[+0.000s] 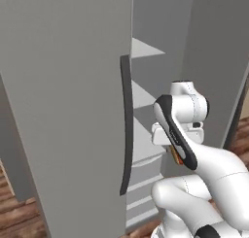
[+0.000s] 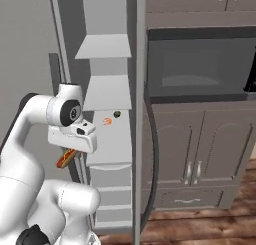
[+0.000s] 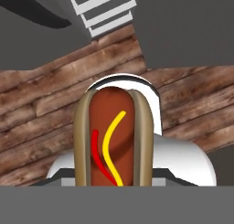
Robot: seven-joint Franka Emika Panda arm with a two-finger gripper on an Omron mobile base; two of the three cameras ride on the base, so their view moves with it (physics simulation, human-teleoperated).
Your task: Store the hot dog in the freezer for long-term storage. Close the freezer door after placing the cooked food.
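Hot dog [image 3: 113,141]: fills the middle of the hand view, red-orange sausage in a tan bun with 1 yellow and 1 red squiggle along it. In the right base view it [image 2: 66,158] hangs tilted under the hand, in front of the freezer opening, below the level of the shelf with the 2 small items. In the left base view just an orange sliver [image 1: 176,156] peeks out beside the forearm.
Fingers: the gripper [image 2: 70,154] is closed on the hot dog, which sticks out from under the hand; the fingertips themselves are hidden in all 3 views.
Freezer [image 2: 106,89]: open, white shelves stacked above white drawers; the left base view shows the same shelves [image 1: 143,93] edge-on.
Freezer door [image 1: 68,110]: swung open, at the right of the left base view; the plain grey face on the left, with the long dark handle [image 1: 126,125] along its edge, is the closed door next to it.
Shelf items: a dark green round item [image 2: 117,114] and a flat orange scrap [image 2: 106,121] lie near each other on a middle shelf, seen from the right base view.
Right side: dark microwave [image 2: 200,64] above brown cabinet doors [image 2: 200,144].
Floor [image 3: 41,109]: wood planks, seen past the hot dog in the hand view.
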